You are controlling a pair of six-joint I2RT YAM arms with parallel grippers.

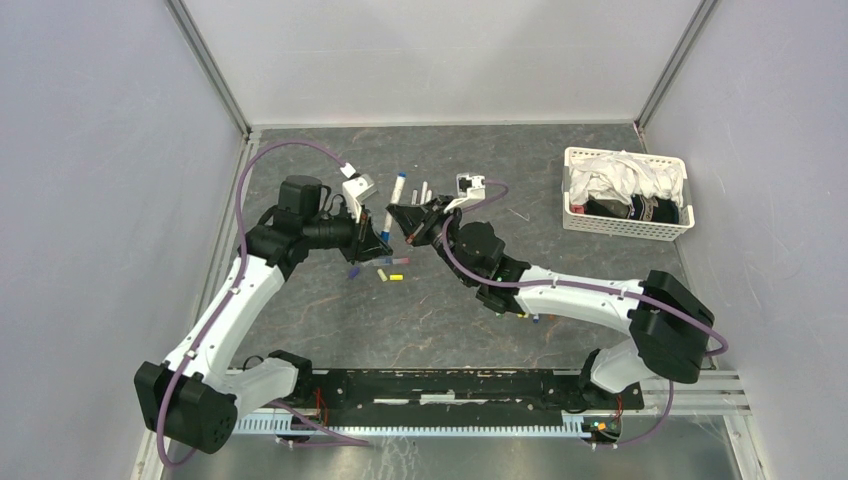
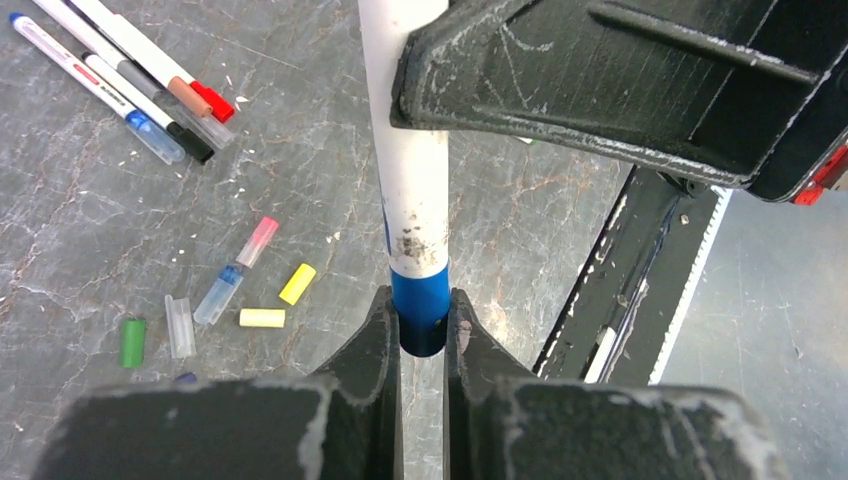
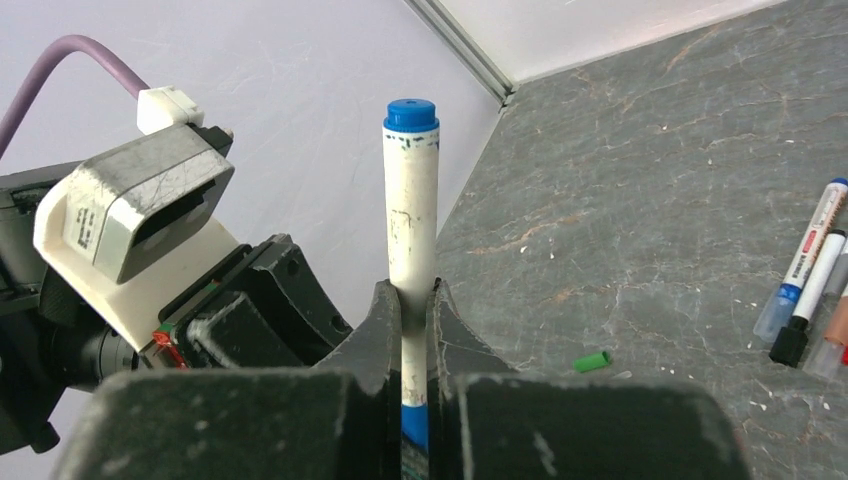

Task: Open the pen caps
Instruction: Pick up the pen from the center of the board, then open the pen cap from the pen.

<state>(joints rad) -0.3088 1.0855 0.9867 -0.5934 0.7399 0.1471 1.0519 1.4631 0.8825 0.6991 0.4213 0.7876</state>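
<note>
Finding no text clear enough for reading anywhere. Seeing fine print, with small red and blue marks, along the white barrels of the pens (image 2: 90,80) lying on the table (image 2: 80,230), but too tiny. Noticing a sticker (image 3: 85,215) on the camera housing (image 3: 150,180), its dark marks being blurred.

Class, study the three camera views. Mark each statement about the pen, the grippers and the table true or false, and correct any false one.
1. The left gripper is clamped on the blue end of a white pen. True.
2. The right gripper is open and empty. False: it is shut on the white pen's barrel.
3. Every loose cap on the table is red. False: a green cap and yellow caps lie there.
4. A white basket stands at the table's far right. True.
5. Several other pens lie flat on the table. True.
</note>
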